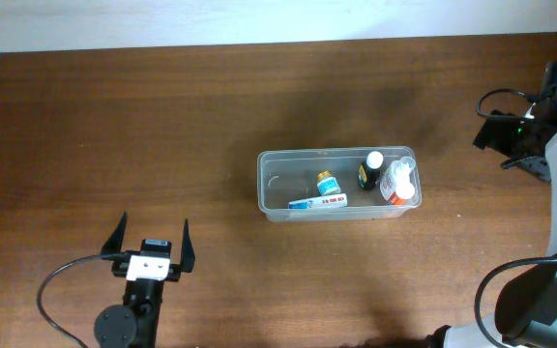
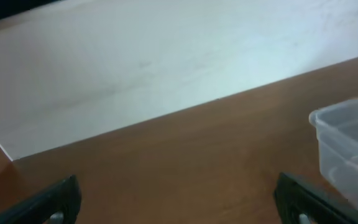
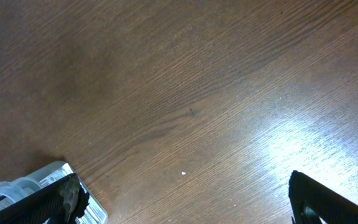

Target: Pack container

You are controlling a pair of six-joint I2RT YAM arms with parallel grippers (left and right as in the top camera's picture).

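- One container [image 1: 280, 179] sits mid-table [image 1: 114, 116], holding four bottles [image 1: 371, 170] and one box [image 1: 317, 202].
- Two grippers, both spread wide and empty.
- The container lies well apart from the left gripper [image 1: 152, 232] and from the right gripper [image 3: 182, 186], between them.

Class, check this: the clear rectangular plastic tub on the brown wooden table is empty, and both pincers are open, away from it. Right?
Not empty: the overhead view shows the clear rectangular plastic tub holding bottles and a small white box. Left pincer and right pincer are open, away from it.
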